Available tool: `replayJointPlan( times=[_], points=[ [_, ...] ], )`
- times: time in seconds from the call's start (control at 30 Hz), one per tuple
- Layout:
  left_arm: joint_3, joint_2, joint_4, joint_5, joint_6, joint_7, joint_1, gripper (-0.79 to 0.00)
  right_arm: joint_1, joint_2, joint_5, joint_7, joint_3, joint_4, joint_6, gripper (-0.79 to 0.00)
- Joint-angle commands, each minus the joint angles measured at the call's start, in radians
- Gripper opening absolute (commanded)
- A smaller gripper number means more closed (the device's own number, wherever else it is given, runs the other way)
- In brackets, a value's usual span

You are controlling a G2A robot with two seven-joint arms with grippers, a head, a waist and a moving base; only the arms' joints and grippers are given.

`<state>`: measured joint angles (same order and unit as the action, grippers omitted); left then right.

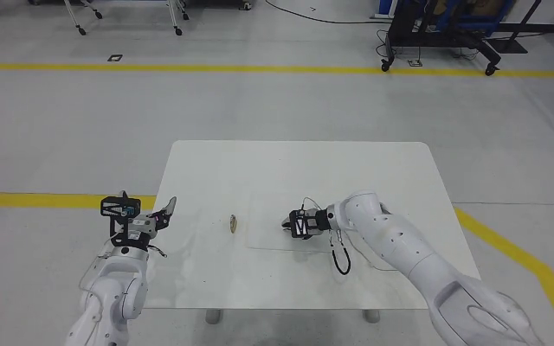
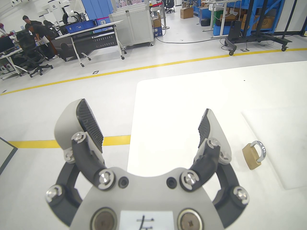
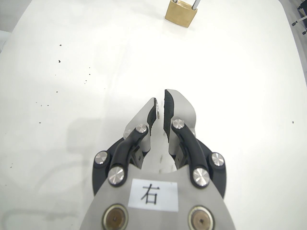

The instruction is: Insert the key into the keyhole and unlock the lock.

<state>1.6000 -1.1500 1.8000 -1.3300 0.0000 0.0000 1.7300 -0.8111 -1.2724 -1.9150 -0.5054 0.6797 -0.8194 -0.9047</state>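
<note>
- The key (image 3: 157, 109) shows only as a thin silver edge between the pads of the right gripper (image 3: 161, 101), whose jaws are nearly closed on it.
- The brass lock (image 3: 181, 13) rests on the table (image 3: 96, 48), apart from that gripper.
- On the lock's other side, the left gripper (image 2: 148, 120) has its jaws wide open, holding nothing.
- A thin white sheet (image 2: 275, 144) lies just beside the lock.

Lock (image 1: 234, 223) on table (image 1: 363, 169), seemingly beside sheet (image 2: 283, 144)

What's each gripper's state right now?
Left gripper: open, empty.
Right gripper: closing on a thin metal piece seen edge-on, apparently the key.
</note>
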Motion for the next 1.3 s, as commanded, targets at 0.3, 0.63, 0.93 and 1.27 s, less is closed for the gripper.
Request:
replayJointPlan(
  times=[0.3,0.63,0.93,1.27],
  points=[
    [0.000,0.000,0.000,0.000,0.000,0.000,0.000,0.000,0.017,0.012,-0.017,-0.089,0.001,0.029,0.065,-0.785],
    [0.000,0.000,0.000,0.000,0.000,0.000,0.000,0.000,-0.048,0.079,-0.043,-0.132,0.085,-0.093,0.122,-0.785],
    [0.000,0.000,0.000,0.000,0.000,0.000,0.000,0.000,-0.121,0.115,-0.042,-0.079,0.133,-0.190,0.127,-0.785],
    [0.000,0.000,0.000,0.000,0.000,0.000,0.000,0.000,-0.139,0.121,-0.028,-0.081,0.148,-0.192,0.145,-0.785]
  ],
)
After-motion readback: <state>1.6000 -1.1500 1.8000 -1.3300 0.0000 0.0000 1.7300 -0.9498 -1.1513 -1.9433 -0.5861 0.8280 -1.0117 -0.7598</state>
